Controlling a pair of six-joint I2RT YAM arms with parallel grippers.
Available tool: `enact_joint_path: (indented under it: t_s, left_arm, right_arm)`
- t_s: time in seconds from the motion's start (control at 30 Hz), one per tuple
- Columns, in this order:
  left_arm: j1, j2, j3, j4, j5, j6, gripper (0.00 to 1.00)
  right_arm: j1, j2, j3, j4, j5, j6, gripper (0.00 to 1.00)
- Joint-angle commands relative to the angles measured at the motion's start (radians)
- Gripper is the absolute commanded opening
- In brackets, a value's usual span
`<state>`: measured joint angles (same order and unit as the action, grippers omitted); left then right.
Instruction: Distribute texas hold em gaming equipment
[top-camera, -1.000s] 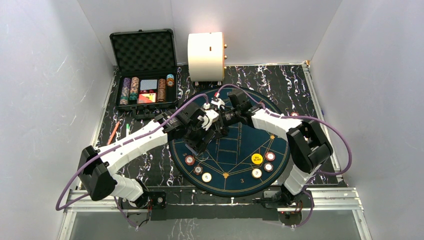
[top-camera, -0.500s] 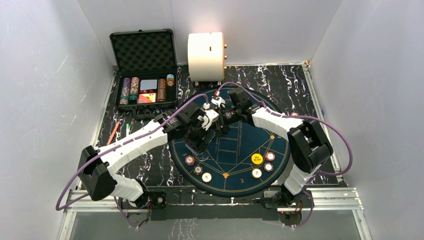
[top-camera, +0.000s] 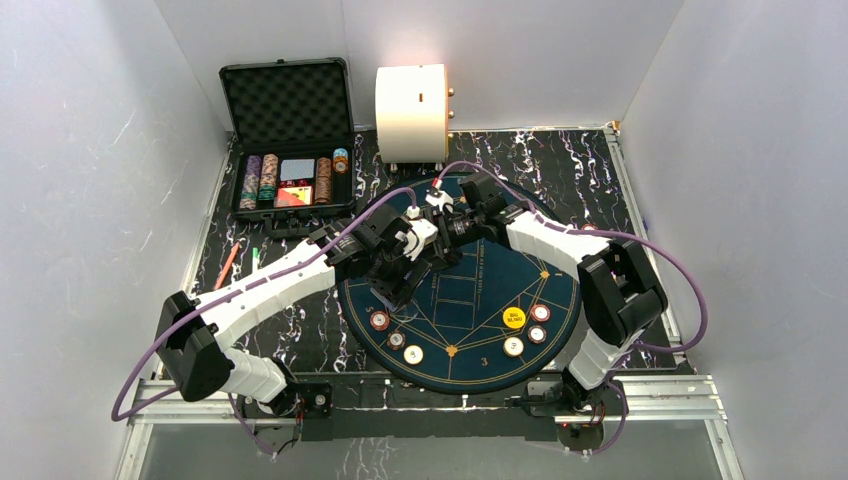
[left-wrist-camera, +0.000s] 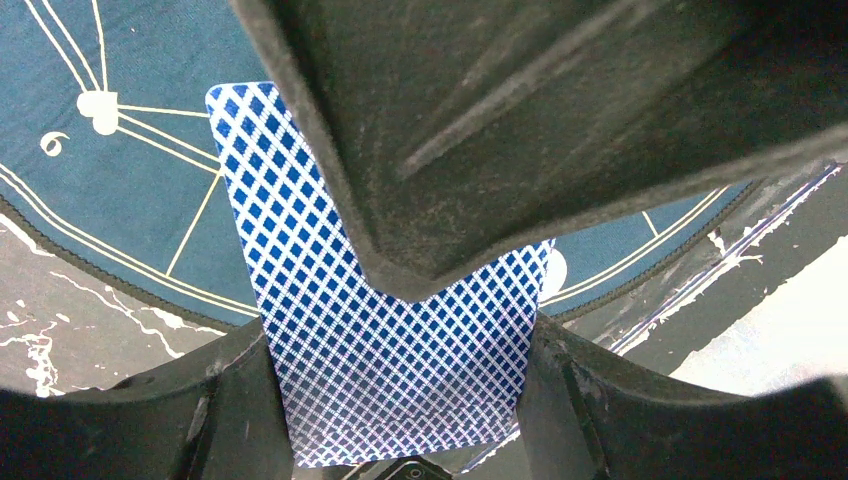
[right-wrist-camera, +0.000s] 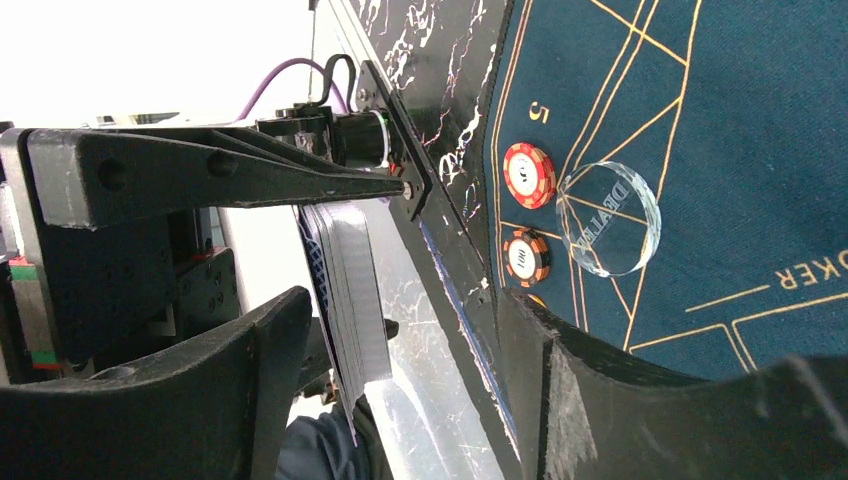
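One at a time, I'd say: the left gripper (left-wrist-camera: 420, 300) pinches the deck of blue-backed cards (right-wrist-camera: 345, 290), so the spread right gripper (right-wrist-camera: 420, 395) should nip only the outermost.

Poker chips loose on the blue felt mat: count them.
6 small round poker chips: three on the blue felt mat's front left, three front right; the arms may hide more.

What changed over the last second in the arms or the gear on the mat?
The right arm and its end effector drew slightly toward the far side of the mat, jaws open near the blue-backed cards. Nothing was visibly taken or let go: the left end effector holds the cards as before. The chips, yellow button and case stayed put.
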<state>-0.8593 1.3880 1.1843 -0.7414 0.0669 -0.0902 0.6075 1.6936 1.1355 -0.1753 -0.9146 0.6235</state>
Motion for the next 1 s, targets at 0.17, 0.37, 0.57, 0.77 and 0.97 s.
enact_joint_path:
  t_s: [0.17,0.37,0.57,0.77,0.97]
  left_arm:
    - [0.004,-0.030,0.001,-0.008,0.006,-0.010,0.00]
    - [0.003,-0.035,-0.003,-0.012,0.009,-0.013,0.00]
    - [0.003,-0.025,0.007,-0.013,0.015,-0.011,0.00]
    - [0.003,-0.024,0.010,-0.016,0.017,-0.009,0.00]
    - [0.003,-0.007,0.013,-0.015,0.023,-0.010,0.00]
  right_arm:
    - [-0.072,-0.115,0.017,-0.057,-0.034,-0.050,0.85]
    - [-0.143,-0.164,-0.064,-0.005,-0.089,-0.018,0.70]
    - [-0.130,-0.151,-0.072,0.037,-0.115,0.011,0.58]
    - [-0.115,-0.139,-0.080,0.078,-0.142,0.042,0.55]
    - [-0.111,-0.143,-0.103,0.133,-0.162,0.082,0.52]
